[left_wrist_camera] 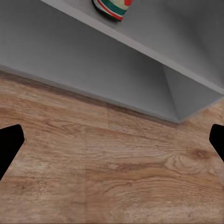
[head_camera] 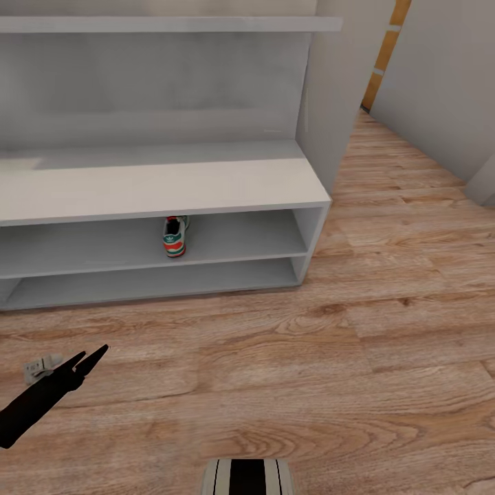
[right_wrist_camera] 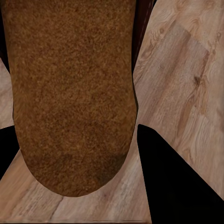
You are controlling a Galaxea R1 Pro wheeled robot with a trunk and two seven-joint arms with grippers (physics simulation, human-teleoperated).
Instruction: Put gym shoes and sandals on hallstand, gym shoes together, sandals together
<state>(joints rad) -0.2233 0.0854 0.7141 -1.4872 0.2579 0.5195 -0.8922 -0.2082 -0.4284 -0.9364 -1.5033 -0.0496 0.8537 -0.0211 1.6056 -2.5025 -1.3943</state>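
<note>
One gym shoe (head_camera: 175, 236), cream with green stripes and a red-orange heel patch, stands heel-out on the upper shelf of the white hallstand (head_camera: 158, 185); its heel also shows in the left wrist view (left_wrist_camera: 112, 7). My left gripper (head_camera: 93, 354) hangs open and empty over the corridor floor (head_camera: 309, 357) in front of the rack (left_wrist_camera: 114, 135). In the right wrist view, my right gripper (right_wrist_camera: 74, 133) is shut on a sandal (right_wrist_camera: 70, 93), whose brown grainy sole sits between the dark fingers (right_wrist_camera: 177, 186), above the plank floor.
The rack's lower shelf (head_camera: 151, 282) and flat top are bare. A thin white wall shelf (head_camera: 165, 24) runs above. The corridor continues along the rack's right end toward white walls (head_camera: 440, 82). My base (head_camera: 247, 478) shows at the bottom edge.
</note>
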